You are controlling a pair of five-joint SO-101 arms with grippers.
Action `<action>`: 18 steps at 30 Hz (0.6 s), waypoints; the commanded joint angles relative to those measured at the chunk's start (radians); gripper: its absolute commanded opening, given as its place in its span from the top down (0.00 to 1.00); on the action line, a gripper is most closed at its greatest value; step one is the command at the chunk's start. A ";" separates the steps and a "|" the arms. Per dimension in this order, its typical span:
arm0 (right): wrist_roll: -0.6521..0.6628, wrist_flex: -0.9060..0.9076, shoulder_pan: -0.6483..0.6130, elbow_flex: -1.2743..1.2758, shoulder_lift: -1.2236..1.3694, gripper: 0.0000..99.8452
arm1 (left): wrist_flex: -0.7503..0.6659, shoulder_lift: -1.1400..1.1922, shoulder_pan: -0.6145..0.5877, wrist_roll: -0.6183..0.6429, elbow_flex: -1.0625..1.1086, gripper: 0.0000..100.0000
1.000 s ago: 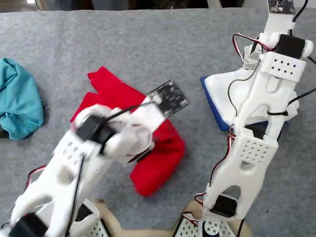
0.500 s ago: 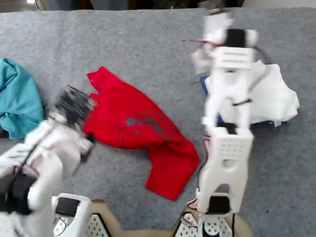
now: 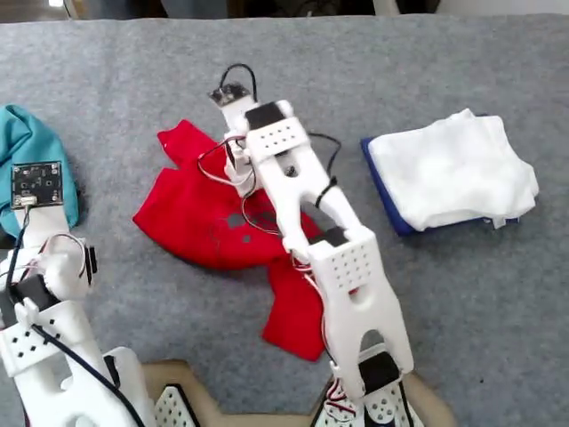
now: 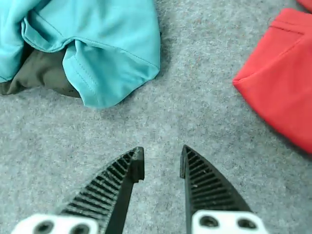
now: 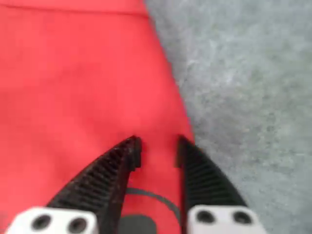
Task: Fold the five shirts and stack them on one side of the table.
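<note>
A red shirt [image 3: 200, 218] lies crumpled at the table's middle, one part trailing toward the front [image 3: 298, 311]. My right arm [image 3: 302, 196] stretches over it. In the right wrist view my right gripper [image 5: 156, 148] is open just above the red cloth [image 5: 73, 73], near its edge. A teal shirt [image 3: 31, 173] is bunched at the far left with a dark garment [image 4: 44, 78] under it. My left gripper [image 4: 161, 163] is open over bare felt between the teal shirt [image 4: 92, 44] and the red shirt [image 4: 282, 97]. A folded white shirt [image 3: 449, 169] rests on a blue one [image 3: 380, 191] at the right.
Grey felt [image 3: 427, 53] covers the whole table. The back strip and the front right corner are bare. Both arm bases stand at the front edge [image 3: 369, 400].
My left arm swung off the red shirt toward the teal one. My right arm swung from the white stack over to the red shirt, which now lies more spread out.
</note>
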 commanded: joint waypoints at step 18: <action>0.023 0.267 0.229 0.068 -0.246 0.99 | -0.028 -0.003 0.042 0.110 -0.004 0.85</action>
